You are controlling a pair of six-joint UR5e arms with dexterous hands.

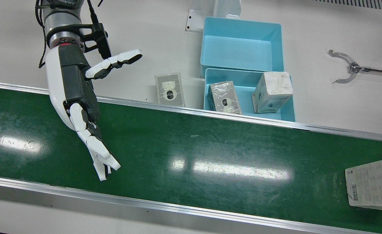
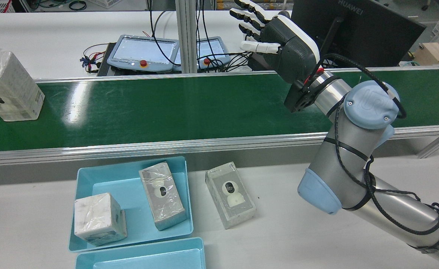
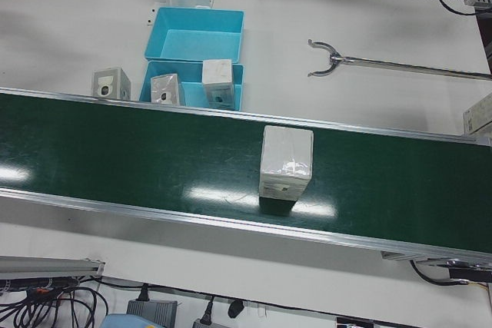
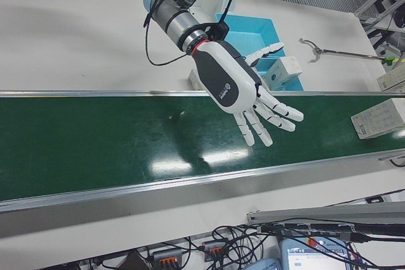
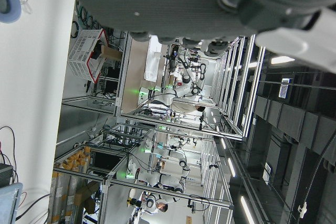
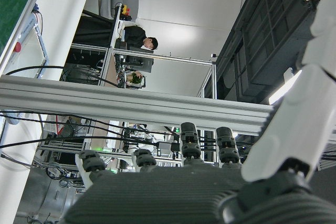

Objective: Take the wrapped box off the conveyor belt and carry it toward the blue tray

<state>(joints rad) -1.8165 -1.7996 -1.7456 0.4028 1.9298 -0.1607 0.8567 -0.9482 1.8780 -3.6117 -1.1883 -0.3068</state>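
The wrapped box (image 1: 373, 183) is a pale carton in clear film. It stands on the green conveyor belt (image 1: 210, 146) at the view's right edge, and shows in the rear view (image 2: 8, 87) and the left-front view (image 3: 286, 160). My right hand (image 1: 77, 94) is open and empty, fingers spread, above the belt and far from the box; it also shows in the rear view (image 2: 283, 45) and the right-front view (image 4: 237, 90). My left hand (image 5: 184, 3) shows only in its own view, with nothing in it. The blue tray (image 1: 245, 94) beside the belt holds two wrapped boxes.
A second blue tray (image 1: 241, 42) behind the first is empty. Another wrapped box (image 1: 169, 89) lies on the white table beside the trays. A metal grabber tool (image 1: 343, 66) lies on the table. Teach pendants (image 2: 144, 52) and a monitor (image 2: 354, 33) stand beyond the belt.
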